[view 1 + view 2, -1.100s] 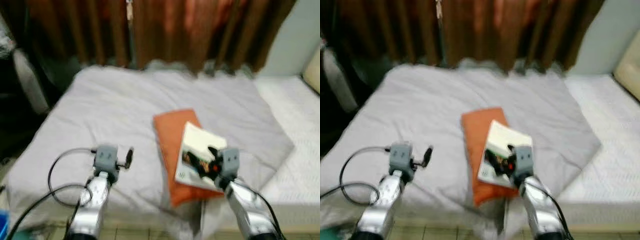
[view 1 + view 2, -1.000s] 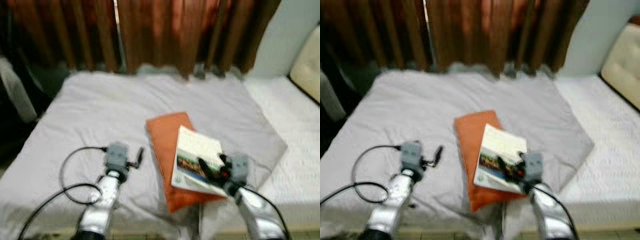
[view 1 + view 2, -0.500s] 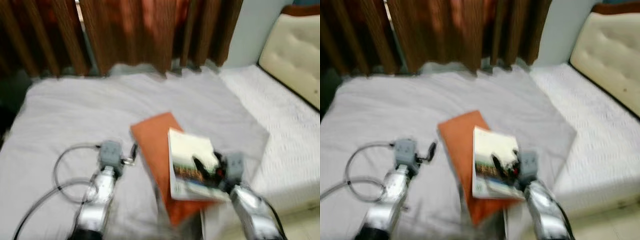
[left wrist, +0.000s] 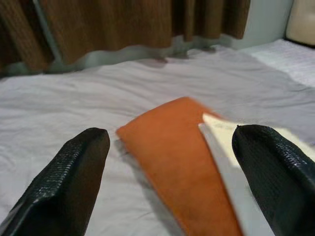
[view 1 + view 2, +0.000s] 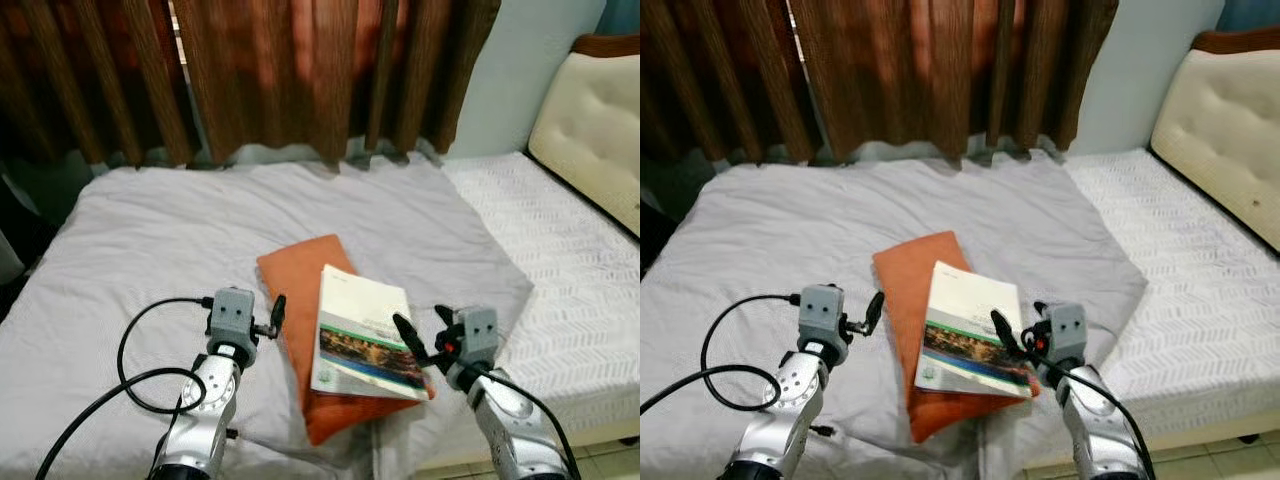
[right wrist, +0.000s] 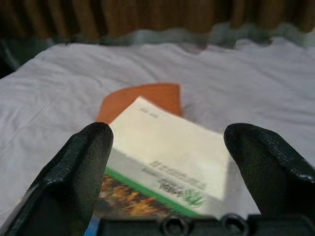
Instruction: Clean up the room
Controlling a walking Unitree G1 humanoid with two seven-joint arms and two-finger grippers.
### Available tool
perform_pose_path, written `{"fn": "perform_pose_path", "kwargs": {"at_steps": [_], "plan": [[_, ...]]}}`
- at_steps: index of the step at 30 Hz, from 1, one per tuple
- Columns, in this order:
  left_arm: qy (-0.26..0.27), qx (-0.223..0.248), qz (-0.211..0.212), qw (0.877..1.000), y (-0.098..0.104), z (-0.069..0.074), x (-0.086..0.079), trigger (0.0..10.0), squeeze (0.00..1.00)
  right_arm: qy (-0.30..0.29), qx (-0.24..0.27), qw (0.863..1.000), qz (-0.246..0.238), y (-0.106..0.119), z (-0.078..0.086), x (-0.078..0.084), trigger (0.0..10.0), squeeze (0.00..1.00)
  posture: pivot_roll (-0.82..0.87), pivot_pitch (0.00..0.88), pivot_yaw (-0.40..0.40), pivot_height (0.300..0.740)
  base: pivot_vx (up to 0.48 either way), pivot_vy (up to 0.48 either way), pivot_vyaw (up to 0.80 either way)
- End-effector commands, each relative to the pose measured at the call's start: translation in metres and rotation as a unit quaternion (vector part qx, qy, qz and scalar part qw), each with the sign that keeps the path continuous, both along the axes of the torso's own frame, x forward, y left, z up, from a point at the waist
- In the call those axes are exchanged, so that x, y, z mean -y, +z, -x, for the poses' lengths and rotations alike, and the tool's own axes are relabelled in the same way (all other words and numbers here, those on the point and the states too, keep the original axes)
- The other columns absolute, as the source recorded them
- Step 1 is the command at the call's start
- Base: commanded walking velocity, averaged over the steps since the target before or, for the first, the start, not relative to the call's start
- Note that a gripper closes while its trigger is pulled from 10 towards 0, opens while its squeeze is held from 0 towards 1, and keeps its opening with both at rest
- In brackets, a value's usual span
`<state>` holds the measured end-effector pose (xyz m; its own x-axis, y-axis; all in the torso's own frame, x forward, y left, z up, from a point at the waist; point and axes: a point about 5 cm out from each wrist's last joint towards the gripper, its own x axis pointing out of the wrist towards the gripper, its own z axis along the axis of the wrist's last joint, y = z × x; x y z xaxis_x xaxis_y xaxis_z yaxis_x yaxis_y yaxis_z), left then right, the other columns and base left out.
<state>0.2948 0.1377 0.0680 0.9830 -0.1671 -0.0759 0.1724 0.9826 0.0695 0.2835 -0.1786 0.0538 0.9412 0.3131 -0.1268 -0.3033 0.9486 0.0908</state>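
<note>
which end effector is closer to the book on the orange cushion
Right. The right end effector is at the book's right edge, fingers open in the air above it. The left end effector hangs open left of the orange cushion, which lies between it and the book.

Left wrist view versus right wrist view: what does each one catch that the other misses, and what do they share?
The left wrist view alone takes in a corner of the cream headboard and a long stretch of the orange pillow, with the book as a pale blurred edge. The right wrist view alone shows the book's cover with its white upper part, green band and photo strip, seen between that gripper's open jaws. Both share the grey bedsheet, the brown curtain, the orange pillow and a pair of spread black fingers.
</note>
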Motion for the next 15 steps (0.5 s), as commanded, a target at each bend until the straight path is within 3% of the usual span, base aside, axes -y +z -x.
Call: {"fn": "perform_pose_path", "kwargs": {"at_steps": [1, 8, 12, 15], "plan": [[0.010, -0.001, -0.009, 1.000, -0.0001, 0.0001, -0.0072, 10.0, 0.00, 0.012, 0.001, 1.000, -0.002, 0.0016, -0.0020, -0.0072, 10.0, 0.00, -0.03, 0.000, -0.029, 0.740, 0.255, -0.405, 0.00], [0.018, -0.002, -0.005, 1.000, -0.0005, 0.0003, -0.0100, 10.0, 0.00, 0.017, -0.001, 1.000, -0.002, 0.0011, -0.0017, -0.0088, 10.0, 0.00, -0.03, 0.000, -0.031, 0.740, 0.299, -0.370, 0.00], [0.026, -0.003, -0.013, 1.000, -0.0010, -0.0005, -0.0128, 10.0, 0.00, 0.019, -0.002, 1.000, -0.002, 0.0006, -0.0017, -0.0094, 10.0, 0.00, -0.03, 0.000, -0.031, 0.740, 0.000, 0.000, 0.00], [0.030, 0.001, -0.012, 0.999, 0.0008, -0.0004, -0.0145, 10.0, 0.00, 0.021, -0.003, 1.000, -0.003, 0.0004, -0.0013, -0.0101, 10.0, 0.00, -0.02, 0.000, -0.029, 0.740, 0.431, 0.000, 0.00]]}}
